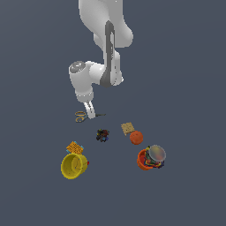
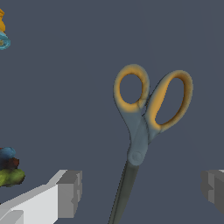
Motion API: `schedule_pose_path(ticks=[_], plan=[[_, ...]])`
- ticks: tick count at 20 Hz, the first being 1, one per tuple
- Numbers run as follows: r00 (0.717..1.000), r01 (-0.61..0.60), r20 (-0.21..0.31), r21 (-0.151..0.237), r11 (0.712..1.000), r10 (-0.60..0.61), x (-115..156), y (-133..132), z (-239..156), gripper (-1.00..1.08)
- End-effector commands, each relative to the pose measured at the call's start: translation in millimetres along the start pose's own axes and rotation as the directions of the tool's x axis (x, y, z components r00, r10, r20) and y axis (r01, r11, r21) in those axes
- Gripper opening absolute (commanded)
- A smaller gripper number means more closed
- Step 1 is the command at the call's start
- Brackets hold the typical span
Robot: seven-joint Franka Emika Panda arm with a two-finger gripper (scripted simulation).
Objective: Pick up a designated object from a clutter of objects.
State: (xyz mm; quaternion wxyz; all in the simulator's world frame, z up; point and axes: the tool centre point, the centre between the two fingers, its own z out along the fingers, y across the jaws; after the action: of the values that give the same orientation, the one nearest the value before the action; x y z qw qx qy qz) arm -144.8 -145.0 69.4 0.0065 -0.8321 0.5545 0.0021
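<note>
Dull slate-grey worktop [image 1: 190,66] is spreading flat and featureless under everything I am looking at. I am hovering the gripper [image 2: 140,188] low over the scissors [image 2: 142,127], which are lying flat, well apart from the yellow cup [image 1: 73,166] and up-screen of it in the exterior view. The jaws are standing wide apart, gripping nothing, one pad on each side of the blade shank just below the pivot.

I am judging the scissors light, stiff and thin, so they are sitting very close to the surface and offering little height to pinch. The tan-orange loop handles are looking smooth and rounded, probably slippery; the grey-blue blades are narrow and tapering. I am favouring the thicker neck around the pivot, where the flat sides are giving the pads something square to close on.
</note>
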Motion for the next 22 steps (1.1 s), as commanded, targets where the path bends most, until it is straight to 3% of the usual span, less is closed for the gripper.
schedule_pose_path(ticks=[1, 13, 22], plan=[[0.999, -0.044, -0.006, -0.004, 0.999, 0.044, 0.3, 9.5, 5.8, 1.0], [0.997, -0.077, -0.01, -0.008, 0.997, 0.077, 0.2, 17.4, 15.6, 1.0], [0.997, -0.082, -0.01, -0.008, 0.997, 0.082, -0.2, 18.7, 46.8, 1.0]])
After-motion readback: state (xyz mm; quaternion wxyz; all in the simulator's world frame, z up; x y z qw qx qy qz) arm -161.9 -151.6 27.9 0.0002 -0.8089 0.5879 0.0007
